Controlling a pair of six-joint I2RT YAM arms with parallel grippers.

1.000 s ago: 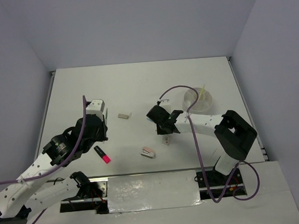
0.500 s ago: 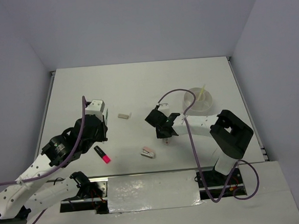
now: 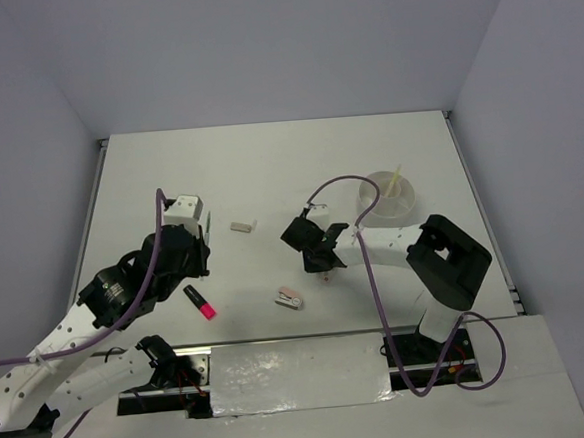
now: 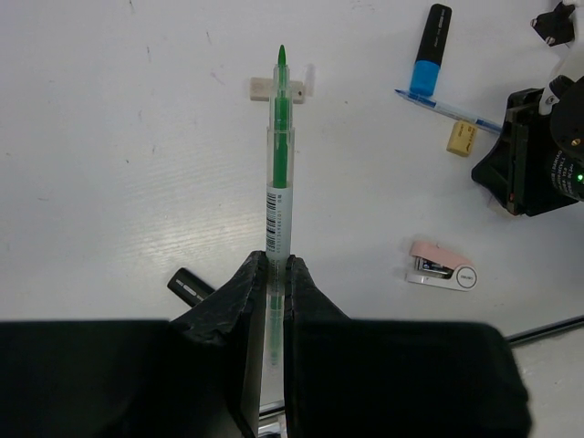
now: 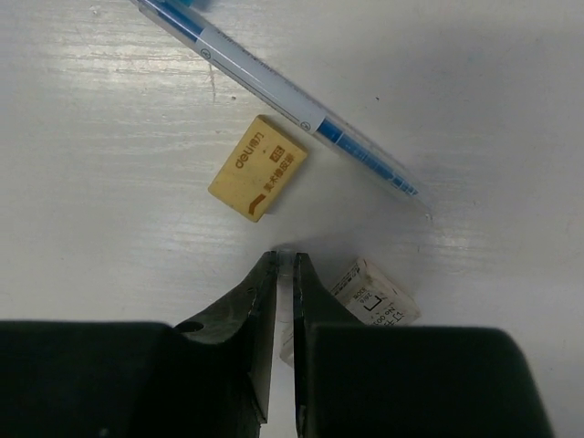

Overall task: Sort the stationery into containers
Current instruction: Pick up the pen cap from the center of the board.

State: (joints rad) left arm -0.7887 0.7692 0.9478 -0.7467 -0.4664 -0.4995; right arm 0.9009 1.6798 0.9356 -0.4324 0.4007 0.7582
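Observation:
My left gripper [image 4: 275, 260] is shut on a thin green pen [image 4: 277, 173] that sticks out ahead of the fingers; in the top view it [image 3: 202, 243] is at the left with the pen [image 3: 209, 222]. My right gripper [image 5: 284, 257] is shut, low over the table, above a small whitish box [image 5: 374, 297]. A yellow eraser [image 5: 258, 168] and a blue pen [image 5: 283, 91] lie just ahead of it. The round white tub [image 3: 411, 206] at the right holds a pale yellow pen [image 3: 395, 180]. A pink-ended highlighter [image 3: 201, 302] lies near the left arm.
A pink stapler [image 3: 290, 298] lies near the front edge. A whitish eraser [image 3: 241, 226] lies mid-table, beyond the green pen's tip [image 4: 274, 88]. A blue-ended black marker [image 4: 431, 50] lies beside the right arm. Purple cables loop over both arms.
My right gripper has shifted slightly toward the front edge. My left arm has hardly moved, still holding the green pen.

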